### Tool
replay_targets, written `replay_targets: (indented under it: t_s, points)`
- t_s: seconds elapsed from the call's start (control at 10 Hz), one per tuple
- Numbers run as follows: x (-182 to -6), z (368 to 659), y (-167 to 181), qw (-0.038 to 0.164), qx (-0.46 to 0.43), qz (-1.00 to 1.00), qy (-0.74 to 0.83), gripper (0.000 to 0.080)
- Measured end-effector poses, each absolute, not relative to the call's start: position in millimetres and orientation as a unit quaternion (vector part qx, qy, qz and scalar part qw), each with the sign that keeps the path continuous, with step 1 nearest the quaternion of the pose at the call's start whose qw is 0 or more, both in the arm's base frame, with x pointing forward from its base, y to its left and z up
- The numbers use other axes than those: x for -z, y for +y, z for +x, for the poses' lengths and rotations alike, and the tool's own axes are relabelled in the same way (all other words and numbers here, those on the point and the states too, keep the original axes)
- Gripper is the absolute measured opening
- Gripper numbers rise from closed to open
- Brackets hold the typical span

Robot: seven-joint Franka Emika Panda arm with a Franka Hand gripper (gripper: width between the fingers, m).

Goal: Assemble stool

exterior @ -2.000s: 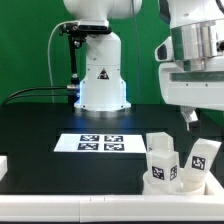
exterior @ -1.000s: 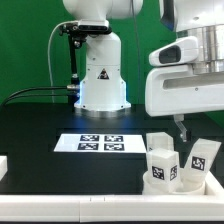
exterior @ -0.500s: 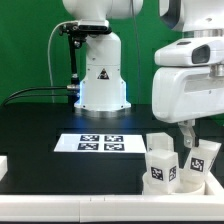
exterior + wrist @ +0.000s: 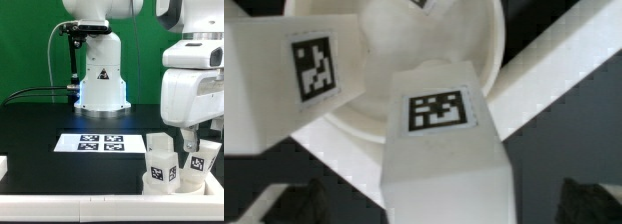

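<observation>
Three chunky white stool legs with square tags stand at the exterior view's right, two nearer the middle (image 4: 160, 165) and one further right (image 4: 203, 160). My gripper (image 4: 190, 140) hangs just above the one further right. In the wrist view the tagged leg (image 4: 441, 120) lies between my two dark fingertips (image 4: 295, 205), with gaps on both sides, so my gripper (image 4: 441, 205) is open around it and holds nothing. A second tagged leg (image 4: 287, 75) is beside it. The round white seat (image 4: 402, 40) lies behind the legs.
The marker board (image 4: 100, 143) lies flat on the black table in front of the robot base (image 4: 100, 80). A long white border rail (image 4: 60, 205) runs along the table's near edge and also shows in the wrist view (image 4: 562, 60).
The arm has turned its wrist and come down slightly, and the gripper still hangs over the further-right leg. The legs and the marker board have not moved.
</observation>
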State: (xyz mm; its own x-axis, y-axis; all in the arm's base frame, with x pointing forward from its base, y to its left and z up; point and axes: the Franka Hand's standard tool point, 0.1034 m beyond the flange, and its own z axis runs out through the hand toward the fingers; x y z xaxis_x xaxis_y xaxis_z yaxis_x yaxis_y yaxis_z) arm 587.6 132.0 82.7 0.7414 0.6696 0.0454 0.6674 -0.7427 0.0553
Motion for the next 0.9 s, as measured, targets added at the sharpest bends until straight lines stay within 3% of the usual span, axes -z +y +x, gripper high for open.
replay_targets:
  t_s: [0.1, 0.3, 0.4, 0.5, 0.8, 0.9]
  points:
    - [-77.2, 587.7, 134.4, 0.018, -0.035, 0.936, 0.349, 0.0648]
    - [-77.5, 588.3, 132.0, 0.018, -0.035, 0.941, 0.337, 0.0412]
    - [-77.4, 588.2, 132.3, 0.016, -0.036, 0.953, 0.300, 0.0412]
    - [-77.3, 588.3, 132.0, 0.015, -0.037, 0.963, 0.266, 0.0333]
    - [-78.9, 592.9, 127.7, 0.009, -0.058, 0.996, 0.072, 0.0333]
    - [-77.6, 592.7, 122.7, -0.007, -0.067, 0.996, -0.049, 0.0333]
